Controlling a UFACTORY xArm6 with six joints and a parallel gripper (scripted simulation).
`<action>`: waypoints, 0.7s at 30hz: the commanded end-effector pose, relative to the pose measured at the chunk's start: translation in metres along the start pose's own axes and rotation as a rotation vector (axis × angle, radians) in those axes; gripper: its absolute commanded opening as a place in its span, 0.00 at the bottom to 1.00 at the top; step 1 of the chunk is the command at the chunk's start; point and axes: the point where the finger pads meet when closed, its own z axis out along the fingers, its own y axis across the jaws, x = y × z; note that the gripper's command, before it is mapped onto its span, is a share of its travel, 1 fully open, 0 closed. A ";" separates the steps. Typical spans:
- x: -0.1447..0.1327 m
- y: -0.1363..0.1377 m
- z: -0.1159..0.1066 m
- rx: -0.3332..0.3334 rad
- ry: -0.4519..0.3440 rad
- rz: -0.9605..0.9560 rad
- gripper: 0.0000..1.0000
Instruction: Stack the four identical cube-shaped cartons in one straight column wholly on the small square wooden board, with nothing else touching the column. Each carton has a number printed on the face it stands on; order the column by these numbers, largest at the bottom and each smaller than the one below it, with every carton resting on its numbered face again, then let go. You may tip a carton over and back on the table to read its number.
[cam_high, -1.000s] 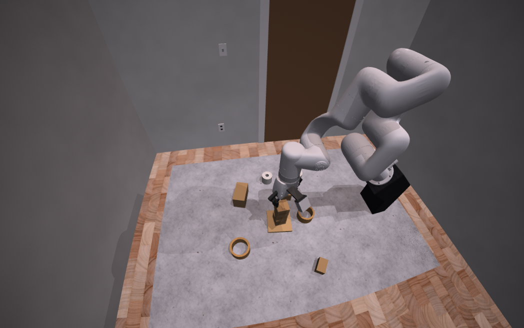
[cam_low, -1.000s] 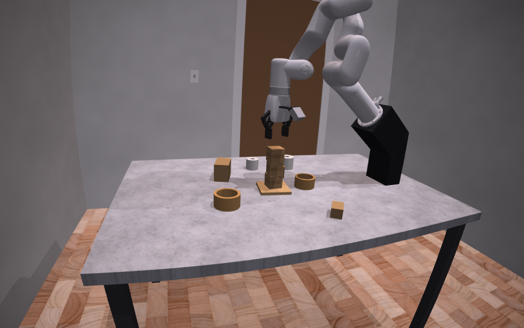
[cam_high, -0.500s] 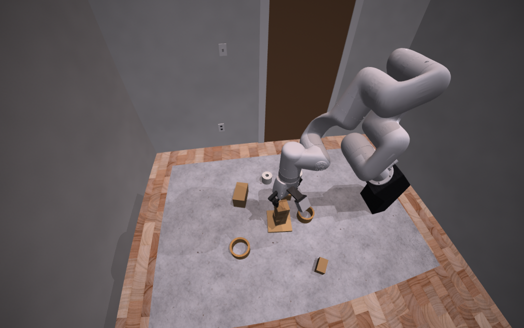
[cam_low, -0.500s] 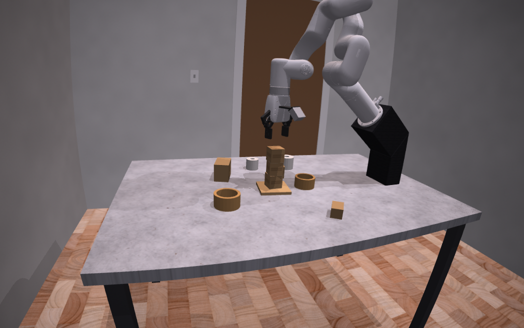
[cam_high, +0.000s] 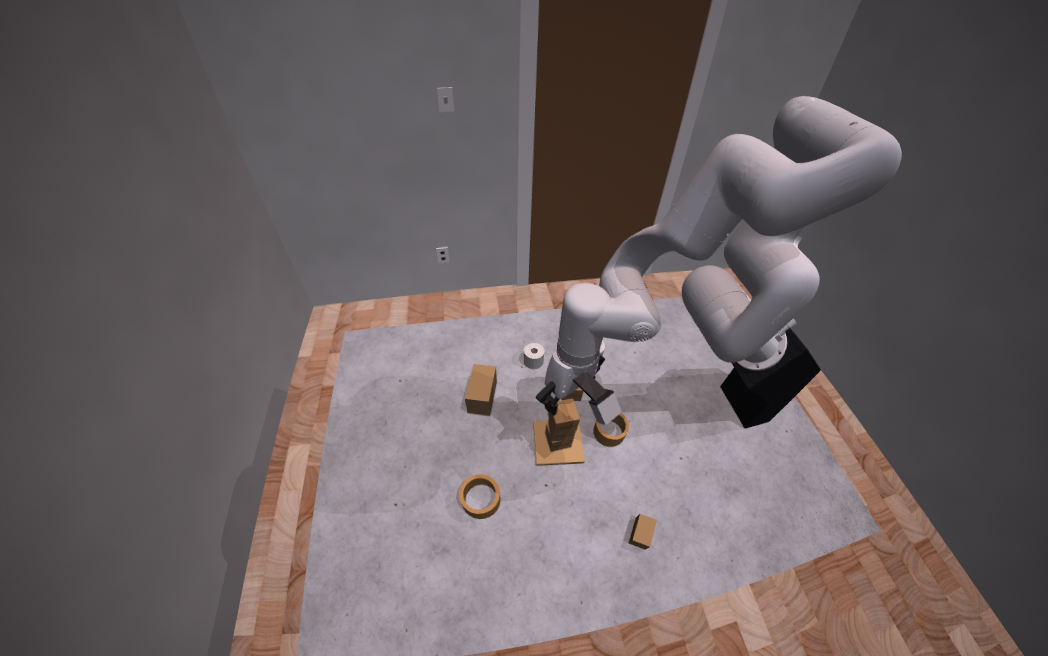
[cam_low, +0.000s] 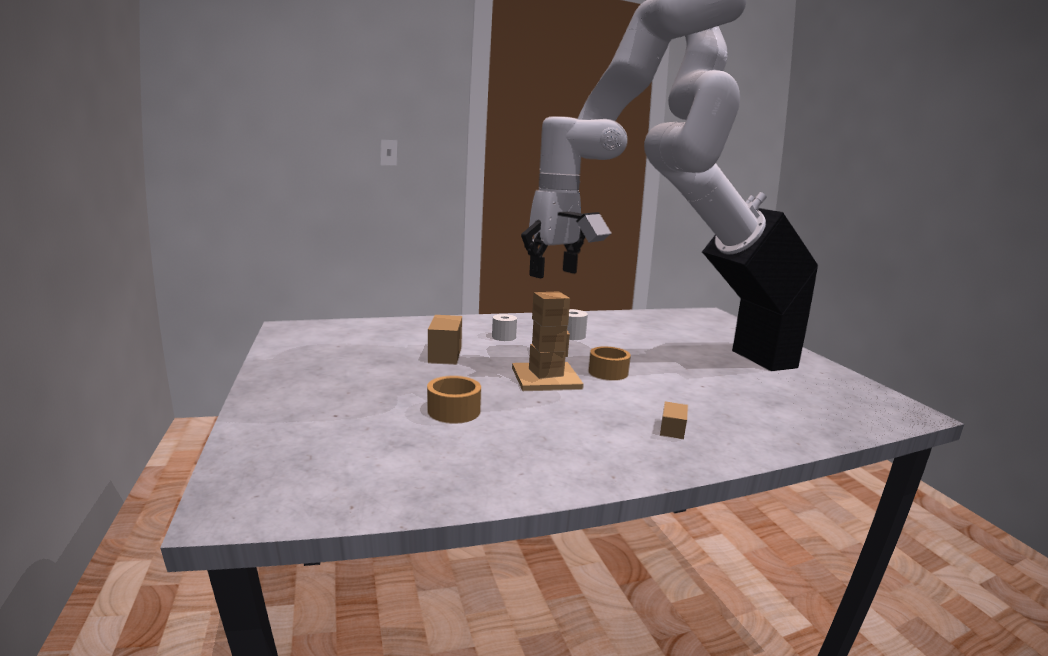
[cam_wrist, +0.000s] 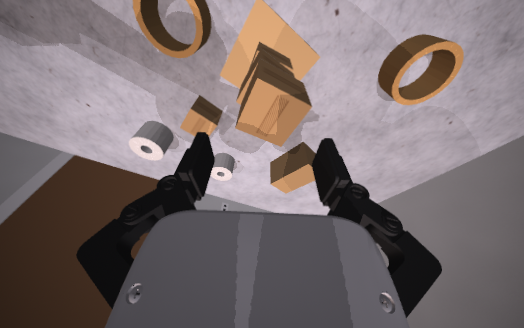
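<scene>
Gripper (cam_high: 573, 382) (cam_low: 553, 273) (cam_wrist: 264, 148) is held wide, apart above carton column (cam_high: 563, 429) (cam_low: 549, 332) (cam_wrist: 274, 102); any withdrawal is best directed upward.

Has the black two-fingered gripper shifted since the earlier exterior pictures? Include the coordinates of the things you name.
No. The black two-fingered gripper (cam_low: 553, 266) (cam_wrist: 264, 148) hangs above the tan carton column (cam_low: 549, 334) (cam_wrist: 274, 107) in the exterior view, same height and sideways position against it as before.
</scene>
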 end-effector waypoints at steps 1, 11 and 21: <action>0.000 0.001 -0.001 -0.003 -0.001 0.000 1.00; -0.006 -0.005 -0.001 0.000 -0.002 0.032 1.00; -0.071 -0.093 -0.014 -0.001 -0.002 0.516 1.00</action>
